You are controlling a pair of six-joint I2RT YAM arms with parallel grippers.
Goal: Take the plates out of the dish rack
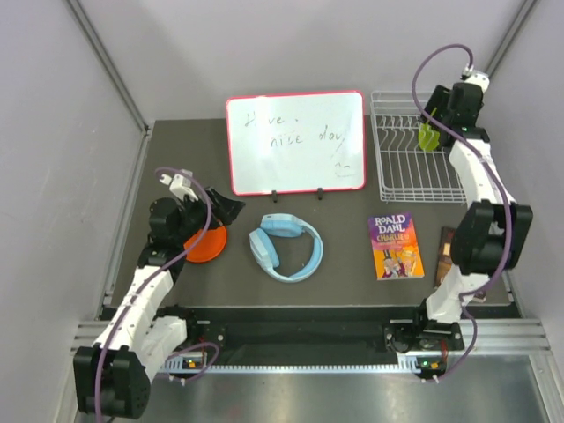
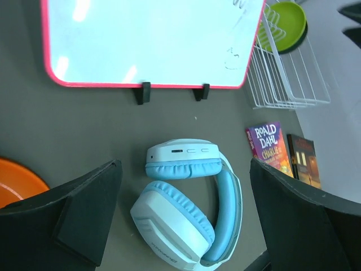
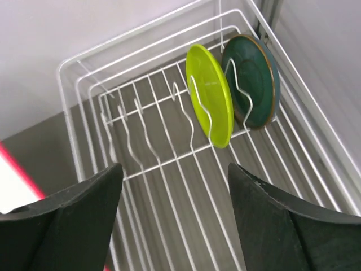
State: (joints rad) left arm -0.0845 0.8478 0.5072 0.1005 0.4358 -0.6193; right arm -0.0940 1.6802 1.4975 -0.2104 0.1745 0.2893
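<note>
**Two plates in rack, one on table, both grippers empty**

Top view: orange plate flat on table at left, far edge under left gripper. White wire dish rack in far right corner, just beside red-framed whiteboard. Yellow-green plate upright in rack, near its back. Light blue headphones mid-table. Roald Dahl book to their right, darker book just beside that, partly hidden by right arm.

Left wrist view: fingers spread wide, nothing held. Headphones on table below the gap. Orange plate showing only at left edge of frame, next to one finger; can't tell if touching. Whiteboard, rack and both books further off.

Right wrist view: right gripper spread wide, nothing held, hovering over rack. Yellow-green plate and dark green plate upright in neighbouring prong slots at one end of rack, dark green nearer the end wall. Close together; can't tell if touching.
</note>
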